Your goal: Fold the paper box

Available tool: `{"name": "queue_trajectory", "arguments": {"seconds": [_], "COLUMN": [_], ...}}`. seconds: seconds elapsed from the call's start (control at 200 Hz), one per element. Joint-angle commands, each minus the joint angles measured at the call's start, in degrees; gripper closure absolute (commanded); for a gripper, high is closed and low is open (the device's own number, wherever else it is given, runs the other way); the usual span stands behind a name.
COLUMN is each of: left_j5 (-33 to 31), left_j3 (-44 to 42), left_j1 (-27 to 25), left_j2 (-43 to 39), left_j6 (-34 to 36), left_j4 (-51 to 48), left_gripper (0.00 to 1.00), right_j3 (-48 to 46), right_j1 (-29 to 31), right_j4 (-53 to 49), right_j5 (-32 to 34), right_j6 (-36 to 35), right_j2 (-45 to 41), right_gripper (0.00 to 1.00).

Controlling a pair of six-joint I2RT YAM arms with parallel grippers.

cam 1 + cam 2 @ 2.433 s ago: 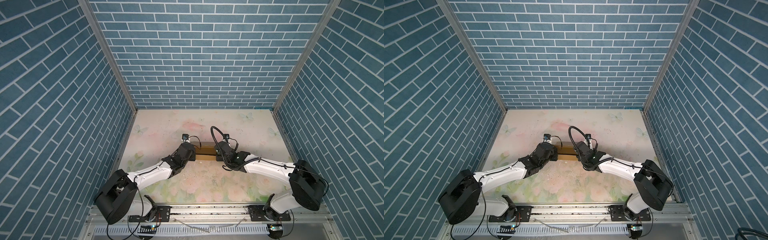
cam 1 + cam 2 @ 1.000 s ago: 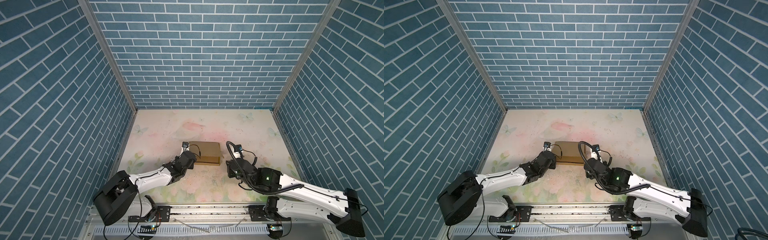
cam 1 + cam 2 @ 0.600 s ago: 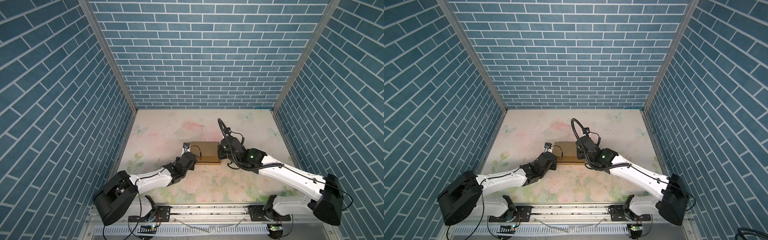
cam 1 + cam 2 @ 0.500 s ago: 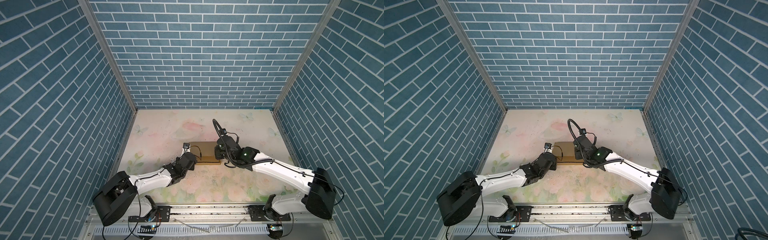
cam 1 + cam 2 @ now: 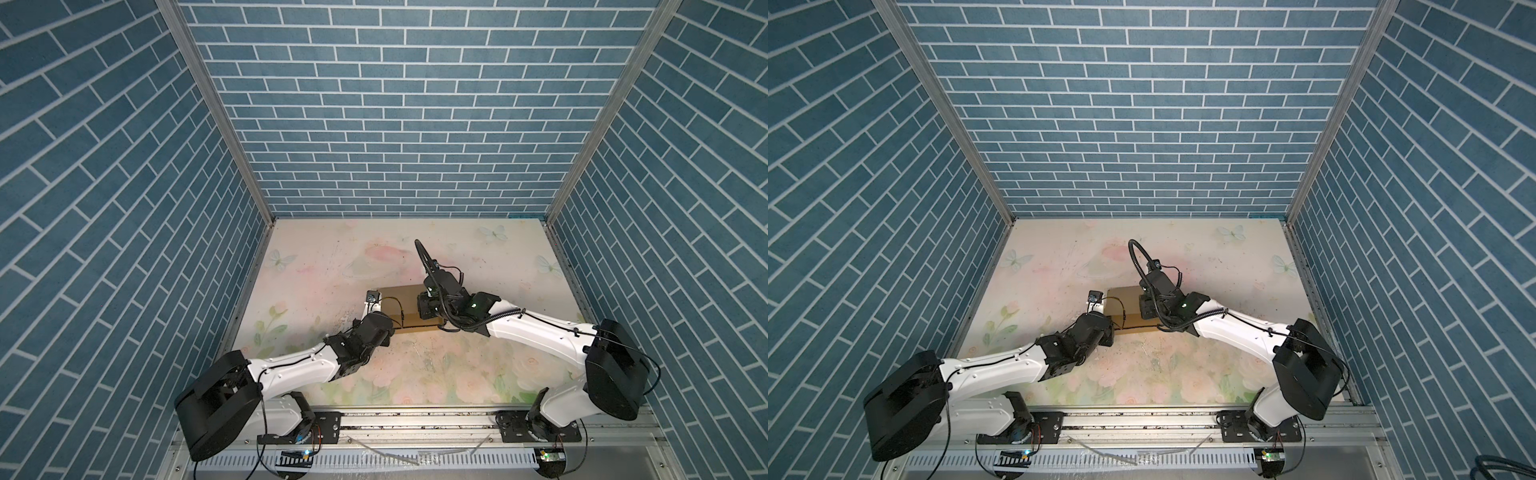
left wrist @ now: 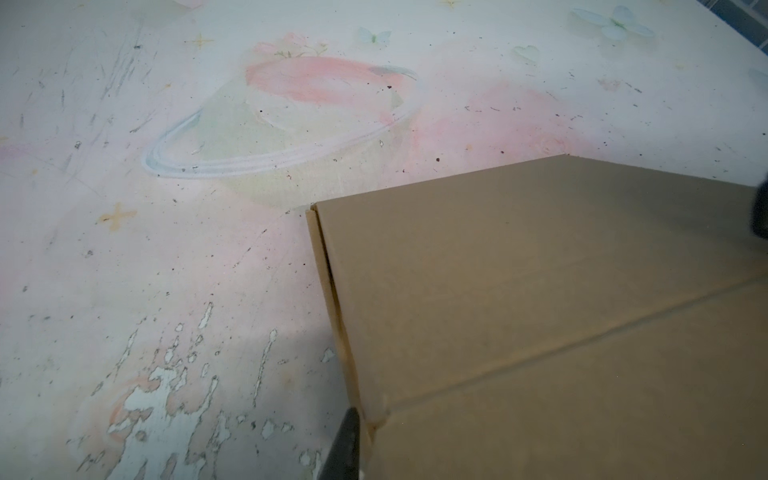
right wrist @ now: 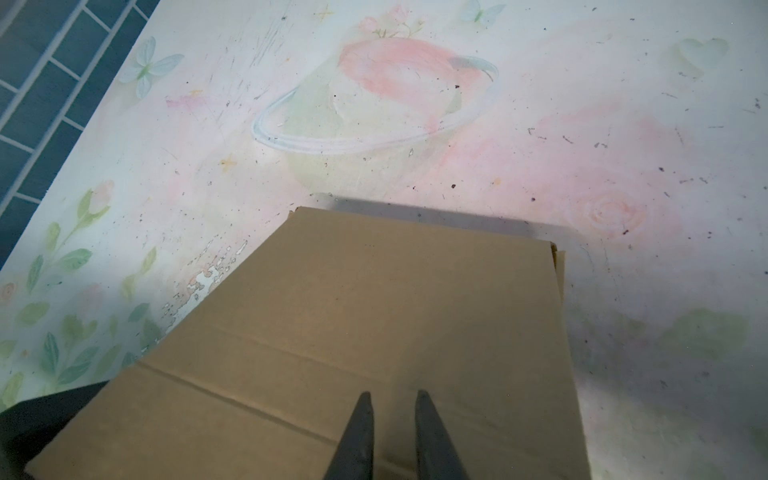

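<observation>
The right gripper (image 7: 393, 397) hangs over the paper box (image 7: 374, 299), fingers (image 7: 357, 436) slightly parted. The left gripper (image 6: 348, 422) is at its corner edge, spread unclear. The worktop (image 5: 332, 266) is roomy.

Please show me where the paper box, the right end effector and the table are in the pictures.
paper box (image 7: 374, 299): right wrist view, middle of its upper face.
right end effector (image 7: 394, 394): right wrist view, midway between its fingertips.
table (image 6: 166, 249): left wrist view, bare floral surface.

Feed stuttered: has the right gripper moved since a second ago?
Yes: the right gripper swung away from the front rail, leftward, over the paper box.
</observation>
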Motion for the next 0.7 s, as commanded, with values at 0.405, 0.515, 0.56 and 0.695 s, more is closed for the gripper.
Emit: {"name": "queue_trajectory", "arguments": {"seconds": [0.405,0.515,0.56,0.695], "left_j5": [-1.94,-1.39,-1.32,-1.20], "left_j3": [-4.14,-4.13,-4.00,-4.12], "left_j1": [-1.57,-2.15,-2.23,-2.37], "left_j2": [-7.88,-9.50,-10.44,-13.92], "left_j6": [-2.31,-2.30,-2.41,-4.02], "left_j4": [-5.51,-7.90,-9.52,-15.27], "left_gripper": [0.72,0.69,0.68,0.66], "right_j3": [-2.58,-2.58,-2.56,-2.63], "right_j1": [-0.67,-0.63,-0.75,-0.85], "right_j4": [4.80,5.29,5.40,6.05], "right_j5": [-2.48,-2.71,-2.73,-3.11], "right_j6": [1.87,2.02,2.04,2.27], "right_j2": [4.98,5.61,5.96,6.69], "right_gripper": [0.82,0.82,0.83,0.83]}}
